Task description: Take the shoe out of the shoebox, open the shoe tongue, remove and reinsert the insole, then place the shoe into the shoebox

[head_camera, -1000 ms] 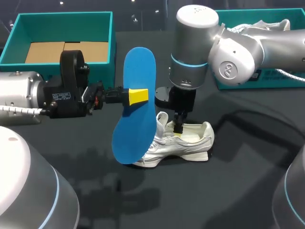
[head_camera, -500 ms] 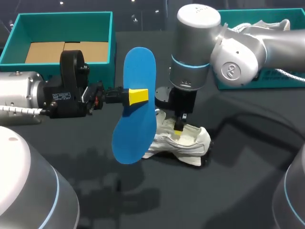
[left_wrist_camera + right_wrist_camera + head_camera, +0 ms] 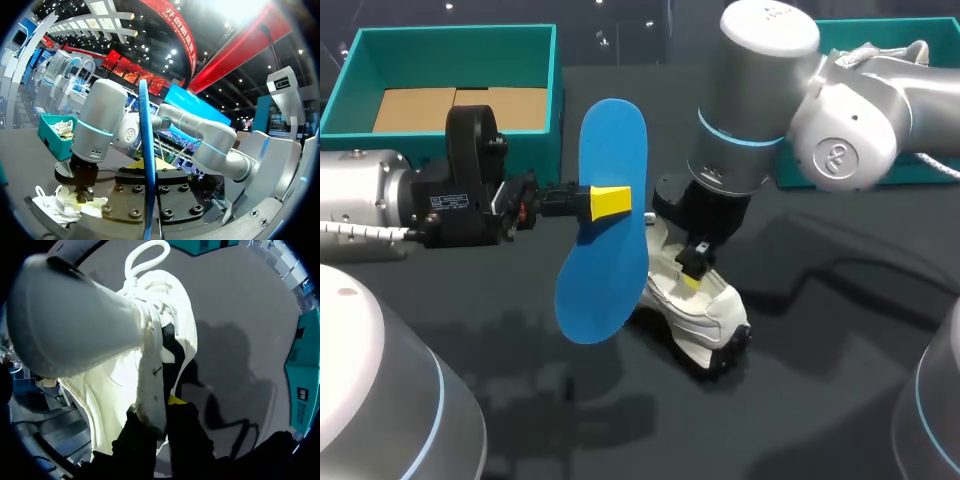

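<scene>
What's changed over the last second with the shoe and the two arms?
The right gripper, shut on the shoe, swung it round: the end that pointed to the head view's right now points toward the near right, and the arm's wrist shifted right and tilted. The left gripper kept still, holding the blue insole upright. The shoebox did not move.

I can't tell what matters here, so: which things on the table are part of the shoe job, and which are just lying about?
Part of the job: blue insole, held in the left gripper; white shoe, held in the right gripper; open teal shoebox.

Just lying about: second teal box, with only cardboard in it.
</scene>
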`<state>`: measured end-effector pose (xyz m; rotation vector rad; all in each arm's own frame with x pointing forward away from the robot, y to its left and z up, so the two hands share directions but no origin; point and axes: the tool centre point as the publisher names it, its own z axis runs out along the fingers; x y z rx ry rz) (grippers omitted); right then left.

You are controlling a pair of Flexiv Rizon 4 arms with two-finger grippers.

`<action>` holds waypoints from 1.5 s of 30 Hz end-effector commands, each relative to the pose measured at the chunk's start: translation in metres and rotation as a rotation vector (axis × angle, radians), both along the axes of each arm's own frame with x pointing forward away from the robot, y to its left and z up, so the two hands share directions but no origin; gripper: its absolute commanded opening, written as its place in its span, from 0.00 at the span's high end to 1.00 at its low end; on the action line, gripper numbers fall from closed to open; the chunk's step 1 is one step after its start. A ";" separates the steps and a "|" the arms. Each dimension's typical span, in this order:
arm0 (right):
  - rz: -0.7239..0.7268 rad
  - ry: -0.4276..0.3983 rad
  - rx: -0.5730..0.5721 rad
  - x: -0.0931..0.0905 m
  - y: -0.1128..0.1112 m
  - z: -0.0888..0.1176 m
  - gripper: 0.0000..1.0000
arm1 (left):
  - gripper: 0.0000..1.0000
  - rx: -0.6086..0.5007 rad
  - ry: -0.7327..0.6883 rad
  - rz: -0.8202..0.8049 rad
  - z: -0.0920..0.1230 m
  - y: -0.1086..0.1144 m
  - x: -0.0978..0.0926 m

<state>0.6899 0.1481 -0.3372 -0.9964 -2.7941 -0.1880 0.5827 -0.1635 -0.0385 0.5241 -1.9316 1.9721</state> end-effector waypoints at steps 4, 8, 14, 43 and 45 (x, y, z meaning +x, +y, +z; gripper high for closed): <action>-0.257 -0.105 0.039 -0.019 0.003 0.009 1.00 | 1.00 -0.002 -0.001 0.002 -0.001 -0.001 0.000; -0.257 -0.105 0.039 -0.019 0.003 0.009 1.00 | 1.00 -0.002 -0.001 0.002 -0.001 -0.001 0.000; -0.312 -0.129 0.076 -0.018 0.006 0.008 1.00 | 1.00 -0.002 -0.001 0.002 -0.001 -0.001 0.000; -0.639 -0.066 0.140 0.008 0.012 -0.041 1.00 | 1.00 -0.002 -0.001 0.002 -0.001 -0.001 0.000; -0.660 -0.062 0.142 0.008 0.011 -0.045 1.00 | 1.00 -0.002 -0.001 0.002 -0.001 -0.001 0.000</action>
